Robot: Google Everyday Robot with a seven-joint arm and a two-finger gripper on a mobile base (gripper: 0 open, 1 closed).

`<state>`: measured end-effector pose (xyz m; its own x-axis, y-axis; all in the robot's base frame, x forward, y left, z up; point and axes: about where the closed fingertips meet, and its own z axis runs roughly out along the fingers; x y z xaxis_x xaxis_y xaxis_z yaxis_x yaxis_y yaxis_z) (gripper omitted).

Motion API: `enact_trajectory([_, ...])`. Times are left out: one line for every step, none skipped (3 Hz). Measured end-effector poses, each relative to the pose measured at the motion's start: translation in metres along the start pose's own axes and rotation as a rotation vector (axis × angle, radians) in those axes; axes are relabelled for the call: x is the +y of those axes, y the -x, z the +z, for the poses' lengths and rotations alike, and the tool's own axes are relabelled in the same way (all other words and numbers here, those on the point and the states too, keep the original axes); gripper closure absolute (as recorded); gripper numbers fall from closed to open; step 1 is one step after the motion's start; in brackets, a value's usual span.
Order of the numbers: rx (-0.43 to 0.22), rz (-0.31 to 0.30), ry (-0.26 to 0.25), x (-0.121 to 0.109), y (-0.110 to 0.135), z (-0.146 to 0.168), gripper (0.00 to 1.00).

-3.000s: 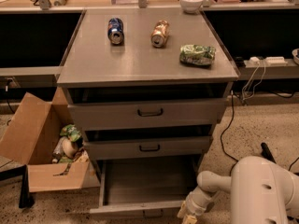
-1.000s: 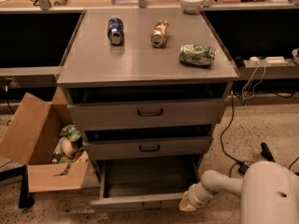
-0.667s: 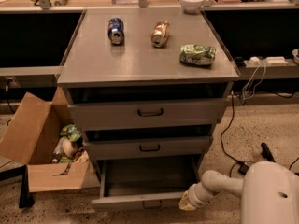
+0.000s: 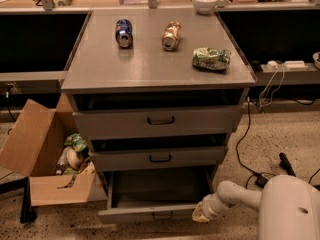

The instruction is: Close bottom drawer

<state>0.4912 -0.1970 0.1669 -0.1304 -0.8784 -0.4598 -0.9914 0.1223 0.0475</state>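
Note:
The bottom drawer (image 4: 155, 213) is the lowest of the grey cabinet's three drawers. It stands pulled out, its inside bare, with a small dark handle on its narrow front panel. My gripper (image 4: 201, 214) is at the end of the white arm at the lower right, right against the right end of that front panel. The middle drawer (image 4: 160, 158) and the top drawer (image 4: 161, 120) above stand slightly out.
On the cabinet top (image 4: 100, 64) lie a blue can (image 4: 123, 32), a brown can (image 4: 171, 35) and a green bag (image 4: 212, 58). An open cardboard box (image 4: 47, 159) with trash stands at the left. Cables (image 4: 247, 149) run over the floor at the right.
The arm has moved toward the cabinet, to the drawer's right front corner. The bottom drawer stands a little less far out than before.

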Motion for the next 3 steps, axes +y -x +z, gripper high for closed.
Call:
enact_trajectory([-0.004, 0.001, -0.009, -0.003, 0.0, -0.001, 1.0])
enact_trajectory([-0.012, 0.005, -0.028, -0.014, 0.0, -0.001, 0.98])
enact_trajectory([-0.016, 0.008, -0.036, -0.018, -0.001, -0.001, 0.76])
